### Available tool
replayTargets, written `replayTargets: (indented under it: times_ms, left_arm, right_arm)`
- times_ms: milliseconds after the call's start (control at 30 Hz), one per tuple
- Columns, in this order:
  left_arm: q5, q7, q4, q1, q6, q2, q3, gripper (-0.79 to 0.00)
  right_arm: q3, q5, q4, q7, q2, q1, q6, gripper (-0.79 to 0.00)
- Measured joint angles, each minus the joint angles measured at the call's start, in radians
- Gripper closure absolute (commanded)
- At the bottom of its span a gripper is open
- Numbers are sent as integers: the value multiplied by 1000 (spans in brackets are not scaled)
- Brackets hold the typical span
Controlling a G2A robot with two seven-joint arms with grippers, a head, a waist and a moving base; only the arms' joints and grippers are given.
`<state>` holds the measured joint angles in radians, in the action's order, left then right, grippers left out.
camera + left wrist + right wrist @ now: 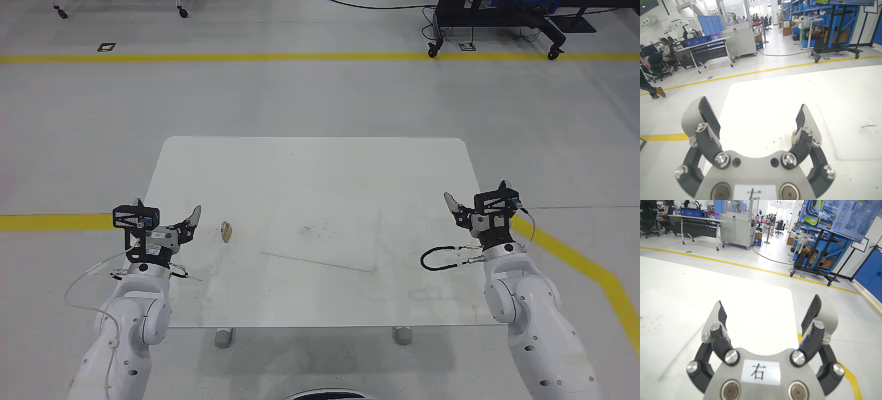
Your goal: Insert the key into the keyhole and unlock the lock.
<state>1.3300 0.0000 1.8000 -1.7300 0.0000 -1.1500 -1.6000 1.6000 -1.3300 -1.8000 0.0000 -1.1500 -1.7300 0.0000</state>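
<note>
Nothing started, I'd say: left gripper (753, 108) and right gripper (768, 302) both sit spread wide and empty, what's probably the lock (227, 231) lying untouched near the left.

Workshop hall with a pale grey floor (300, 100) marked by yellow lines (300, 58). A white table (320, 170) with rounded corners stands at the centre. Beyond it are blue shelving (804, 11), a wheeled black stand (836, 49), a glazed aluminium cabinet (740, 37), grey desks (702, 51) with office chairs (656, 64), and a large screen (838, 217). Lighting is bright and even.
</note>
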Motion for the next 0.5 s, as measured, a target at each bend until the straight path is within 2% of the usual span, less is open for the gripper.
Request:
replayTargets:
  times_ms: [267, 500]
  left_arm:
    - [0, 0, 0, 0, 0, 0, 0, -785]
    - [0, 0, 0, 0, 0, 0, 0, -785]
  right_arm:
    - [-10, -14, -8, 3, -1, 7, -3, -785]
    - [-146, -113, -43, 69, -12, 63, -29, -785]
